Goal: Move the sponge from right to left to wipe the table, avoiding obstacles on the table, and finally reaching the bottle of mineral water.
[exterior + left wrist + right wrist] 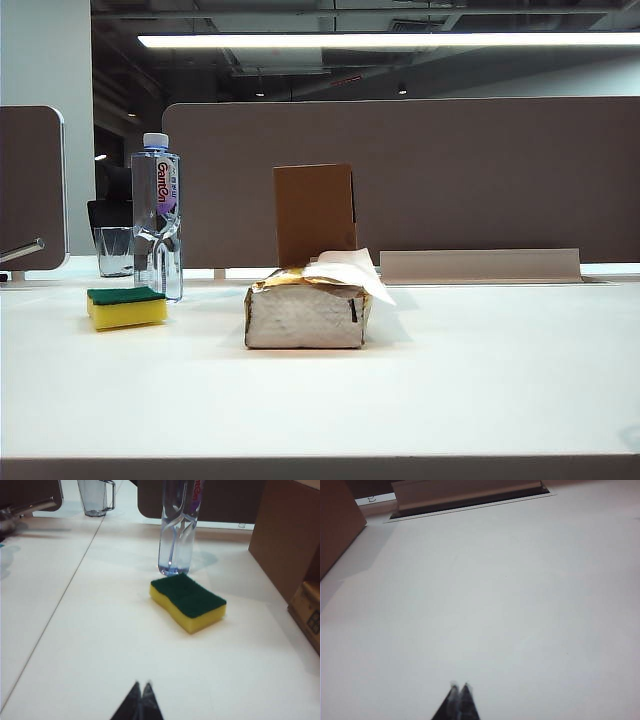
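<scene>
The yellow sponge [126,308] [188,602] lies green side up on the white table [450,370], right beside the foot of the bottle of mineral water [158,215] [178,527]. The tissue pack [308,310] and the upright brown cardboard box [315,212] [287,530] stand mid-table. My left gripper [142,684] is shut and empty, hanging well back from the sponge. Over bare table, my right gripper [459,685] is shut with nothing in it. Neither gripper shows in the exterior view.
A clear glass cup [115,250] [95,497] stands behind the bottle. A brown partition [450,170] runs along the back, with a low trough [480,265] [465,492] at its foot. A corner of the tissue pack [307,612] lies beside the box.
</scene>
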